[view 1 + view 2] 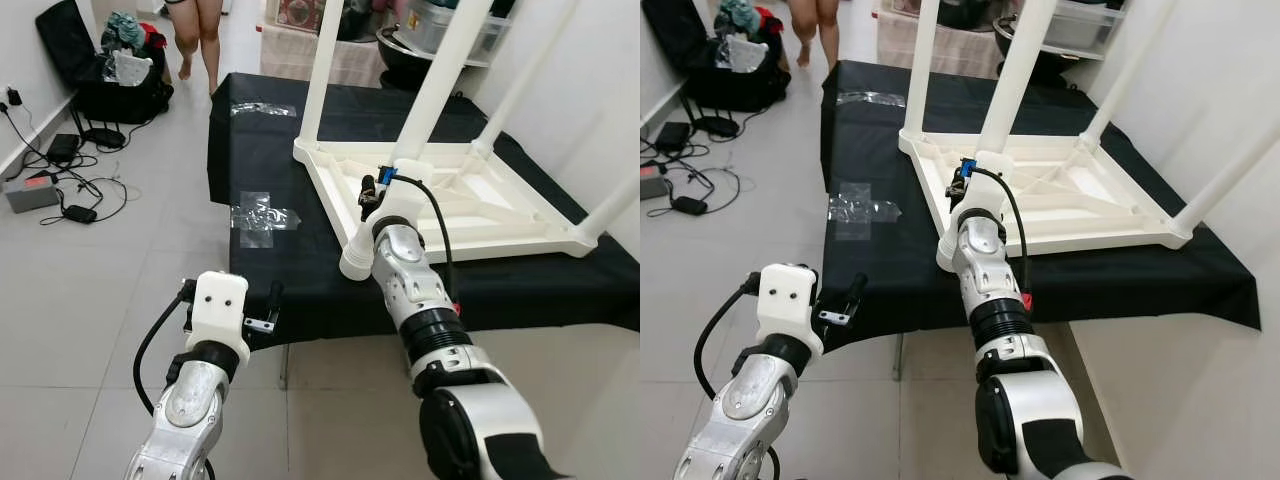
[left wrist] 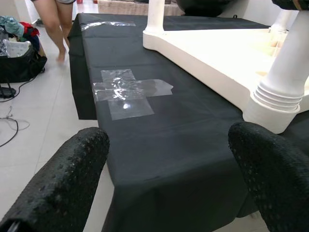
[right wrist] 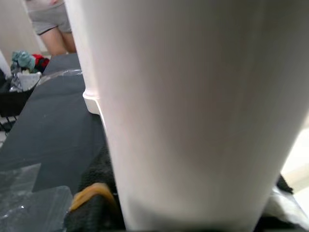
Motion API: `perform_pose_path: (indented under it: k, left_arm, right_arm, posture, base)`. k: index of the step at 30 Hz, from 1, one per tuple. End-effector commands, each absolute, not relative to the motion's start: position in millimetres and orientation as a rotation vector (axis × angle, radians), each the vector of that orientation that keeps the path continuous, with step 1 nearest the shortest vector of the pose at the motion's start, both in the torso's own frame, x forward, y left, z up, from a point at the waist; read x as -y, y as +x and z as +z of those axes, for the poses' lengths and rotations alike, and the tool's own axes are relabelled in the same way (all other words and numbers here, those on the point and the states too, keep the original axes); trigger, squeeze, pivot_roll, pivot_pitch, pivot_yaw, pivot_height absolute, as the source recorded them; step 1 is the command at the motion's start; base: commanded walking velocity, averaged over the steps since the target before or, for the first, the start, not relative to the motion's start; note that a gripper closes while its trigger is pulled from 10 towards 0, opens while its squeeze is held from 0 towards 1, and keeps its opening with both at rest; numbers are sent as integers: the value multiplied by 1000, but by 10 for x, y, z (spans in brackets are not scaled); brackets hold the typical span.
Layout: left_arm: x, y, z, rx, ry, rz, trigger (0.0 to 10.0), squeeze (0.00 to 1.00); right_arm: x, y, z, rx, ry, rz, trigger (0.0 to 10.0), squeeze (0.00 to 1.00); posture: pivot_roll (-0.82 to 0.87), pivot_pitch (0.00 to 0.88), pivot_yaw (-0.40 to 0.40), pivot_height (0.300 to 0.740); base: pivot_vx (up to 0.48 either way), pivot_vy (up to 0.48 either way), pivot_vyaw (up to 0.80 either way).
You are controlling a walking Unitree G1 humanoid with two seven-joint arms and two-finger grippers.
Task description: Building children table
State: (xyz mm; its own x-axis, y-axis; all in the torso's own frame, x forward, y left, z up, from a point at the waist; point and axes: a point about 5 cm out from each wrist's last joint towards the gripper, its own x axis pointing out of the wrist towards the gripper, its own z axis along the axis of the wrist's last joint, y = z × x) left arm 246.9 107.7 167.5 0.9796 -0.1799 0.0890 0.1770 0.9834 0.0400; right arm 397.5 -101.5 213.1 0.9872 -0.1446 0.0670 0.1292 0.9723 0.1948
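Note:
A white children's table (image 1: 500,205) lies upside down on a black-covered table (image 1: 300,290), its legs pointing up. The near-left leg (image 1: 437,85) rises from a ribbed corner socket (image 1: 356,262) at the black table's front. My right gripper (image 1: 390,185) reaches forward and is shut on this leg low down; in the right wrist view the leg (image 3: 193,111) is pressed close between the black fingers (image 3: 91,203). Below the table's front edge, my left gripper (image 2: 169,159) hangs open, its fingers (image 2: 63,183) wide apart with nothing between them.
Clear tape patches (image 1: 262,215) stick to the black cloth left of the white table. A person's bare legs (image 1: 197,35) stand at the far left by a black bag (image 1: 105,75). Cables and chargers (image 1: 60,185) lie on the tiled floor. Storage boxes (image 1: 440,25) stand behind.

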Motion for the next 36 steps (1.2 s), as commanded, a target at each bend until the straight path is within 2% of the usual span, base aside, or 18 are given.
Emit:
perform_pose_path:
  k: [1,8,9,10,13,15,16,17,18,20,21,22,23,26,29,34,35,36]
  left_arm:
    - [-1041,2469,1634,80,33,-189,10000,0]
    - [-1038,2458,1615,74,31,-187,10000,0]
    - [-1039,2460,1616,74,31,-187,10000,0]
    - [-1039,2460,1616,74,31,-187,10000,0]
    - [-1046,2466,1619,75,30,-183,10000,0]
    - [-1047,2468,1619,75,29,-183,10000,0]
    - [-1050,2470,1620,76,30,-182,10000,0]
    - [-1050,2470,1620,76,30,-182,10000,0]
    - [-1051,2471,1620,76,30,-182,10000,0]
    - [-1051,2471,1620,76,30,-182,10000,0]
    - [-1051,2468,1619,75,31,-181,10000,0]
    - [-1051,2468,1619,75,31,-181,10000,0]
    - [-1050,2464,1619,75,31,-181,10000,0]
    - [-1052,2458,1616,74,30,-180,10000,0]
    - [-1031,2449,1604,71,30,-186,10000,0]
    - [-1024,2447,1603,71,31,-189,10000,0]
    - [-1028,2444,1604,71,32,-187,10000,0]
    - [-1034,2439,1602,70,32,-185,10000,0]
  right_arm:
    - [909,3951,2089,79,211,-61,10000,1000]
    - [894,3915,2165,186,194,27,10000,1000]
    - [892,3912,2181,194,208,142,10000,0]
    - [892,3912,2181,194,208,142,10000,0]
    - [899,3888,2184,190,219,406,10000,0]
    - [905,3885,2179,185,215,434,10000,0]
    - [914,3855,2167,159,206,583,10000,0]
    - [914,3855,2167,159,206,583,10000,0]
    - [929,3802,2164,134,188,756,10000,0]
    - [929,3802,2164,134,188,756,10000,0]
    - [938,3740,2176,113,187,919,10000,0]
    - [938,3740,2176,113,187,919,10000,0]
    - [929,3687,2192,100,180,1048,10000,0]
    - [879,3656,2206,88,185,1126,10000,0]
    - [678,3633,2231,97,169,1207,10000,0]
    - [606,3661,2223,99,148,1188,10000,0]
    - [561,3757,2207,110,96,1040,0,0]
    - [565,3842,2197,121,50,883,0,0]
  posture:
    - [142,99,-179,740]
    - [141,99,-183,740]
    - [138,100,-181,740]
    - [138,100,-181,740]
    - [137,100,-181,740]
    - [137,101,-181,740]
    - [137,103,-183,740]
    - [137,103,-183,740]
    - [140,104,-186,740]
    - [140,104,-186,740]
    - [140,104,-186,740]
    - [140,104,-186,740]
    - [141,104,-186,740]
    - [136,106,-189,740]
    - [139,107,-187,740]
    - [143,107,-188,740]
    - [139,105,-191,740]
    - [139,104,-194,740]
  base:
    - [0,0,0]
    - [0,0,0]
    - [0,0,0]
    - [0,0,0]
    - [0,0,0]
    - [0,0,0]
    - [0,0,0]
    - [0,0,0]
    - [0,0,0]
    - [0,0,0]
    - [0,0,0]
    - [0,0,0]
    - [0,0,0]
    - [0,0,0]
    - [0,0,0]
    - [0,0,0]
    - [0,0,0]
    - [0,0,0]
